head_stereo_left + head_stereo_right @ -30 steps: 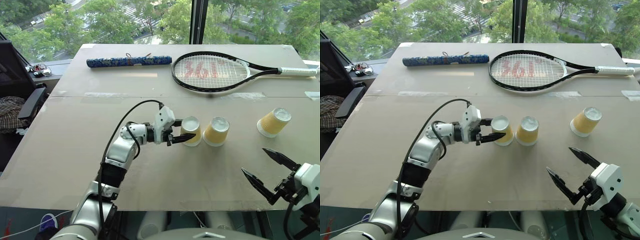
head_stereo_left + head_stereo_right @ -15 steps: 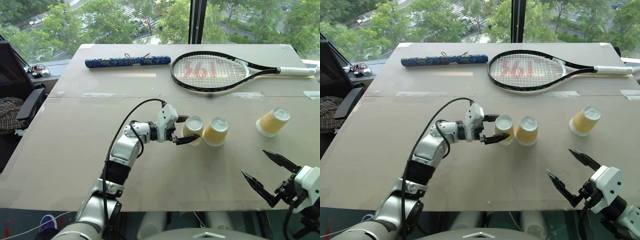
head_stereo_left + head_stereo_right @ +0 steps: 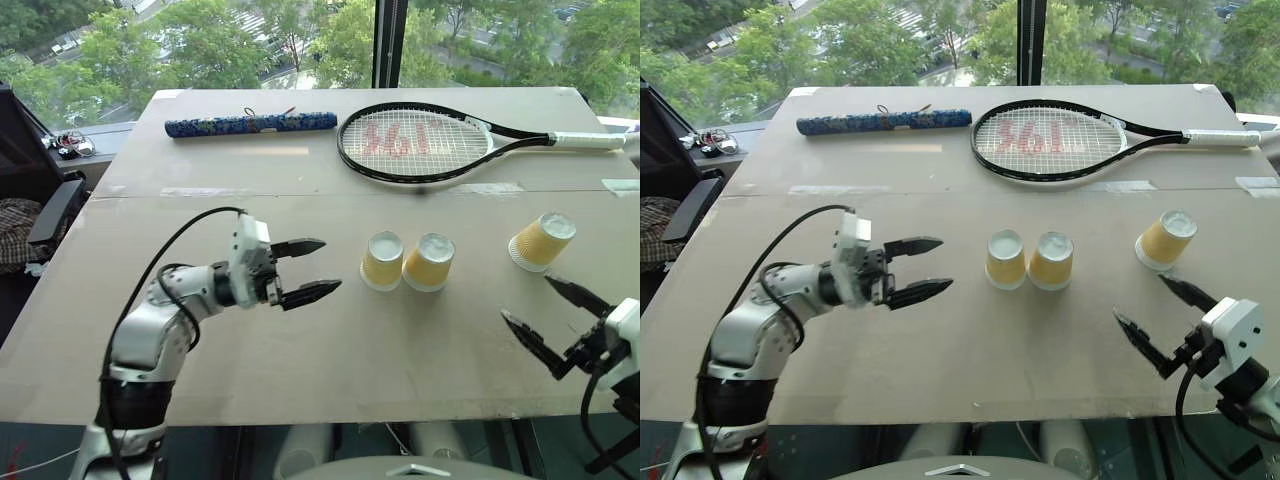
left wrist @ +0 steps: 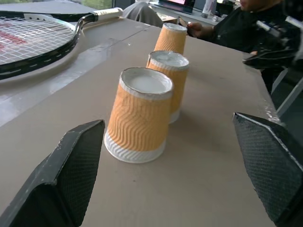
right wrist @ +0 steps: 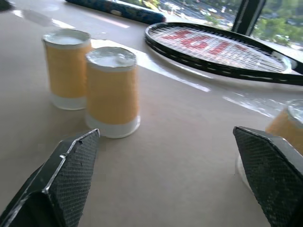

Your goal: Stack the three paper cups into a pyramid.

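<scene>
Beige board covers your counter (image 3: 300, 340), taped along a seam, set against a window with trees outside. Two paper cups (image 3: 382, 261) stand upside down side by side mid-counter; the third (image 3: 541, 241) sits to their right. Your left pincer (image 3: 311, 268) and right pincer (image 3: 548, 318) both hang spread wide, empty.

Tan table (image 3: 300, 350), taped seam across. Resting on it: three paper cups, upside down — two (image 3: 382, 261) (image 3: 430, 262) just beside each other mid-table, one (image 3: 541, 241) apart; tennis racket (image 3: 420, 144); blue patterned roll (image 3: 250, 124).
</scene>
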